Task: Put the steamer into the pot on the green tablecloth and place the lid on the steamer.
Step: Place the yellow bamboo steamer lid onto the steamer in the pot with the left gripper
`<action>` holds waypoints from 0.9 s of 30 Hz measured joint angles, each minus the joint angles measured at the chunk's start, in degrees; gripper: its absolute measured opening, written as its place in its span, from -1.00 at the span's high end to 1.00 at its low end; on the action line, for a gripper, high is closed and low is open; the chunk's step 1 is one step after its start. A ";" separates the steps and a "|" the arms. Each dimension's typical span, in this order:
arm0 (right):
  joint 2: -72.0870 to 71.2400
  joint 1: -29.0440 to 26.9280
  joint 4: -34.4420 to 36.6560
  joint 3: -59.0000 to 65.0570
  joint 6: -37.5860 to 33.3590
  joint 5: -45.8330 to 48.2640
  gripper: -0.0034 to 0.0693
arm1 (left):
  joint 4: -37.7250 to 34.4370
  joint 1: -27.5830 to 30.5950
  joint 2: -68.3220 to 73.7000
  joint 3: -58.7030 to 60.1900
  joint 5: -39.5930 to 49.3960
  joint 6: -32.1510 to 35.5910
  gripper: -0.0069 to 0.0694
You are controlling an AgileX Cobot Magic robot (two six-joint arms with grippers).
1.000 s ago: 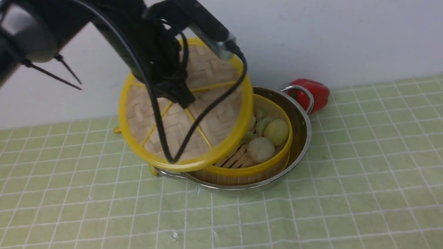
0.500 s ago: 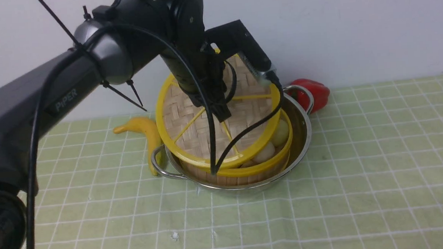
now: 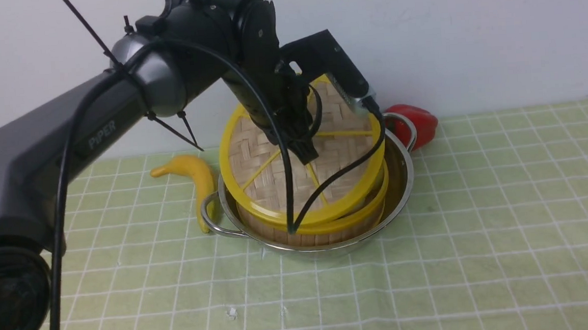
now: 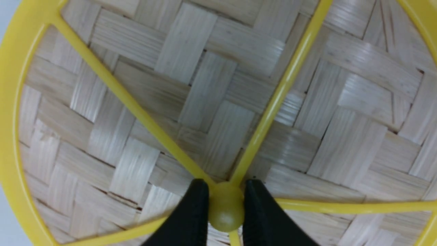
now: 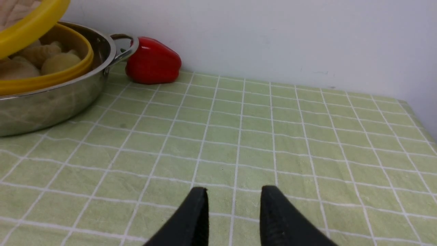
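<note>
The lid (image 3: 269, 176), a woven disc with a yellow rim, hangs tilted over the steamer (image 3: 378, 200), which sits in the steel pot (image 3: 402, 173) on the green tablecloth (image 3: 481, 225). The lid's near edge is low by the steamer's rim and its far edge is raised. My left gripper (image 3: 308, 156) is shut on the lid's yellow centre hub (image 4: 226, 212), one finger on each side. The right wrist view shows the lid's rim (image 5: 34, 20) above the steamer (image 5: 51, 77), with buns visible in the gap. My right gripper (image 5: 235, 191) is open and empty above the cloth, right of the pot (image 5: 68, 99).
A yellow banana (image 3: 200, 178) lies against the pot's left handle. A red bell pepper (image 3: 421, 121) sits behind the pot's right handle by the white wall. It also shows in the right wrist view (image 5: 153, 61). The cloth's right edge falls away at the far right.
My left arm has carried the lid to the right and down. It was left of the pot with the buns showing; now it covers nearly all of the steamer.
</note>
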 joint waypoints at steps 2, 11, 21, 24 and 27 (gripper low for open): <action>0.00 0.00 0.00 0.00 0.00 0.00 0.25 | -0.29 0.00 0.14 0.00 -0.18 0.68 0.51; 0.00 0.00 0.00 0.00 0.00 -0.05 0.25 | -0.35 0.00 1.89 -0.06 -2.02 2.61 0.51; 0.00 0.00 0.00 0.00 0.00 -0.05 0.25 | -2.02 0.00 2.67 -0.06 -4.46 6.41 0.51; 0.00 0.00 0.00 0.00 0.00 -0.05 0.25 | -2.20 0.00 2.67 -0.06 -4.53 7.00 0.51; 0.00 0.00 0.00 0.00 0.00 -0.05 0.25 | -2.31 0.00 2.67 -0.06 -4.77 7.36 0.51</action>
